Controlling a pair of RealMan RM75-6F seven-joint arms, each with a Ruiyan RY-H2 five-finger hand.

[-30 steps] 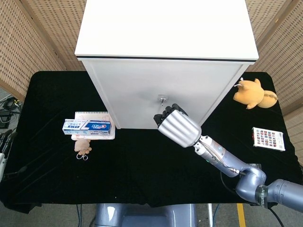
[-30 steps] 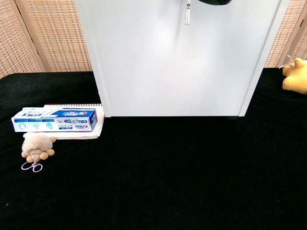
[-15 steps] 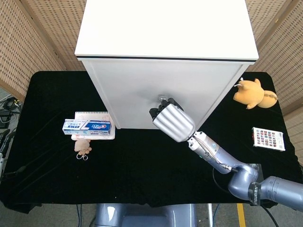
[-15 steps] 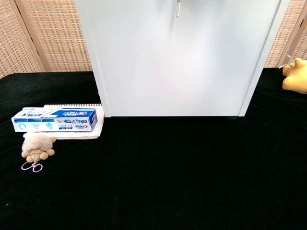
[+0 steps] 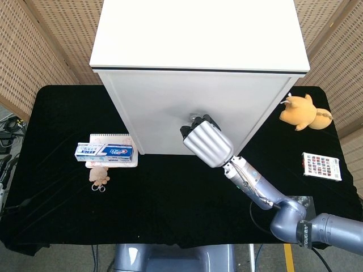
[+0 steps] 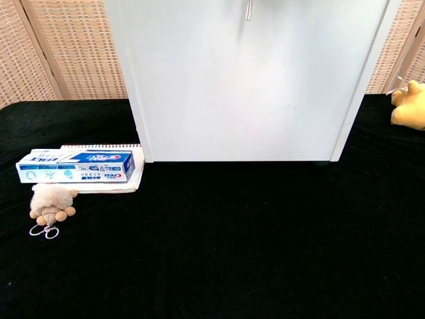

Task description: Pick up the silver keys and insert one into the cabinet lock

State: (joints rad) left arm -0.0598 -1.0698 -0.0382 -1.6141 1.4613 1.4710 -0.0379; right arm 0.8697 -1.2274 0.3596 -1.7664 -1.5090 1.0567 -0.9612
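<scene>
My right hand [image 5: 207, 143] is raised against the front of the white cabinet [image 5: 153, 107], its fingers curled in at the small silver lock [image 5: 195, 117] in the middle of the door. It holds the silver keys; one silver key [image 6: 248, 9] dangles at the top edge of the chest view, in front of the cabinet door [image 6: 219, 86]. The hand itself is above the chest view's frame. How the key meets the lock is hidden behind the fingers. My left hand appears at the left edge of the head view.
A toothpaste box [image 5: 105, 151] lies on a spiral notebook [image 5: 110, 137] left of the cabinet, with a fluffy keychain [image 5: 99, 175] just in front. A yellow plush toy [image 5: 303, 111] and a colour-swatch card [image 5: 321, 166] sit at the right. Black cloth covers the table.
My right hand has risen and shifted left, up to the lock. The dangling key moved left and higher in the chest view, and the hand left that view.
</scene>
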